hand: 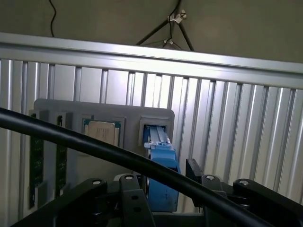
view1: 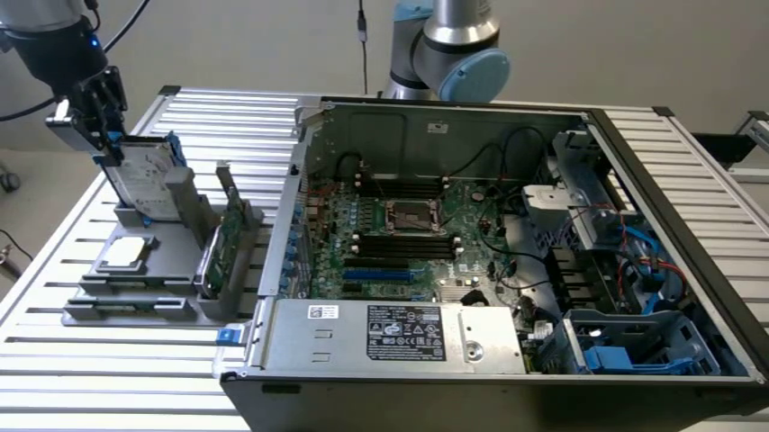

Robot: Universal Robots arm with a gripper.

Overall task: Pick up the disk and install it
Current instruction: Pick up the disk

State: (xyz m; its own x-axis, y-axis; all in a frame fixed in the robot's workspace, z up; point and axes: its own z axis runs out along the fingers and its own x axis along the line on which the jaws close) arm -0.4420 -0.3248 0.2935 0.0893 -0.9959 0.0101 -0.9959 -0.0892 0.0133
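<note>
Right now your black two-fingered gripper (view1: 106, 144) sits at the upper end of the disk (view1: 150, 180), the flat silver-grey hard drive with a white label and a bright blue plastic carrier around it. The disk stands on edge, leaning a little, in a slot of the grey plastic parts fixture (view1: 132, 281) on the slatted aluminium table (view1: 121, 369), at the exterior view's left. That upright pose works in your favour, because it turns the thin blue edge upward so a finger can pass down each side of it.

The wrist view shows just that: the disk (hand: 163, 165) has its blue end between the two black fingers (hand: 134, 198), and the gripper (hand: 165, 191) straddles it. The jaws are spread wide and I judge they are not pinching. The disk rests in its slot, so nothing is being carried.

In the same fixture, the small square silver chip (view1: 126, 254) lies flat in its recess and the thin green circuit card (view1: 222, 243) stands on edge, both apart from the fingers. The open black computer case (view1: 433, 121) lies on its side at the exterior view's right, with its interior facing up so parts can go in from above.
</note>
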